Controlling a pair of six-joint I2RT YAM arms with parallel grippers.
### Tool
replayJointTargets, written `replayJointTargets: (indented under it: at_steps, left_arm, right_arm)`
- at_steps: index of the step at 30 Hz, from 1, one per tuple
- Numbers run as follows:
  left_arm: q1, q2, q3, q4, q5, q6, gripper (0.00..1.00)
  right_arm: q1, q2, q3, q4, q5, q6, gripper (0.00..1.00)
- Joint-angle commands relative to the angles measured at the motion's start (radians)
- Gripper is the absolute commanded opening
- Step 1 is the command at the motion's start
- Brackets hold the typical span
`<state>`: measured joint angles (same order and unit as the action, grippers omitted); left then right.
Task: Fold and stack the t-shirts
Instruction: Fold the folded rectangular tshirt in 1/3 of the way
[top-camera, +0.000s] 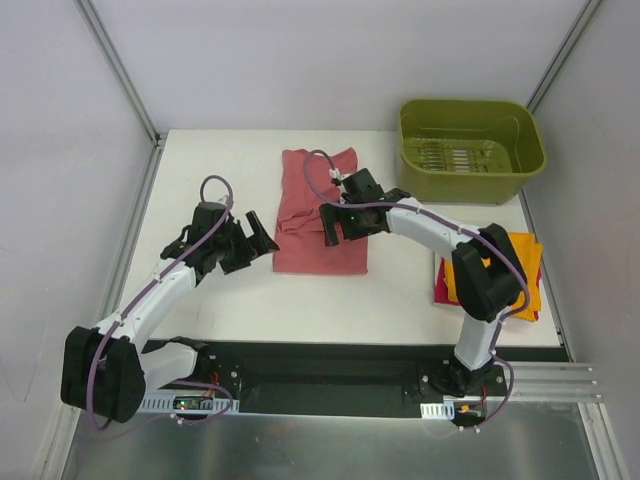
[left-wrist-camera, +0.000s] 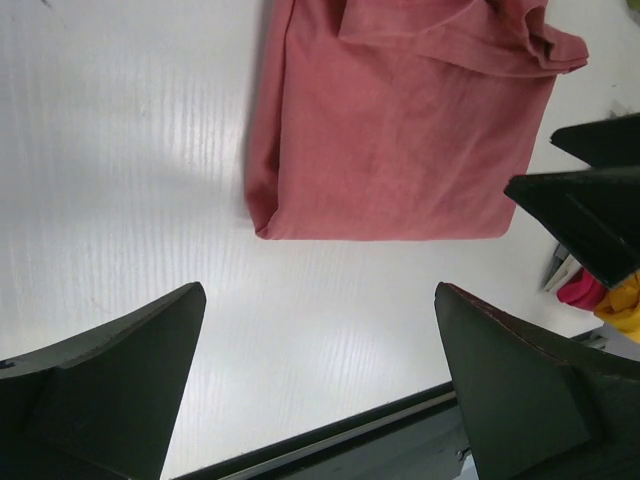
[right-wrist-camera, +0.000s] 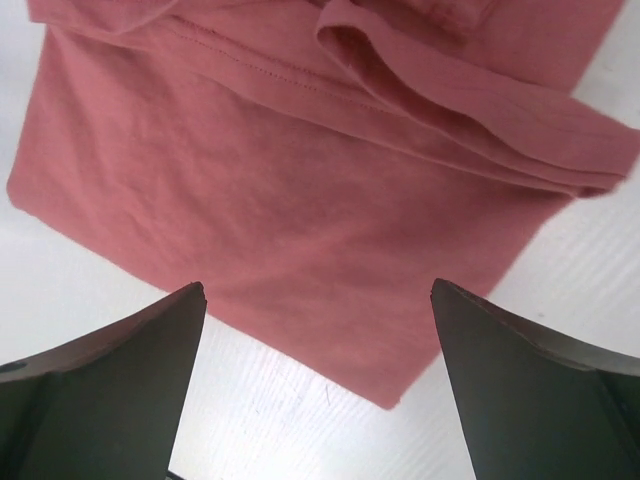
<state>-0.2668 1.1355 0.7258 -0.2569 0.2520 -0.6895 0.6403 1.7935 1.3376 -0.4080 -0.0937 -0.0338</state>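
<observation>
The dusty-red t-shirt (top-camera: 318, 215) lies on the white table as a long, partly folded strip with a sleeve doubled over at its far end. It also shows in the left wrist view (left-wrist-camera: 390, 150) and the right wrist view (right-wrist-camera: 300, 180). My left gripper (top-camera: 265, 232) is open and empty just left of the shirt's near end, its jaws over bare table (left-wrist-camera: 320, 330). My right gripper (top-camera: 330, 228) is open and empty above the shirt's right side. The orange t-shirt (top-camera: 520, 262) lies folded on the magenta-pink one (top-camera: 443, 292) at the right, partly hidden by my right arm.
A green tub (top-camera: 470, 150) stands at the back right corner. The table's black front edge (left-wrist-camera: 330, 440) runs on the near side of my left gripper. Grey walls with metal posts close in the table on the left, back and right.
</observation>
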Motion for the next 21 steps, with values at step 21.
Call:
replayJointTargets:
  at_steps: [21]
  left_arm:
    - [0.005, -0.115, -0.077, -0.054, -0.039, -0.011, 0.99]
  right_arm:
    - [-0.051, 0.463, 0.575, 0.209, 0.152, 0.043, 1.00]
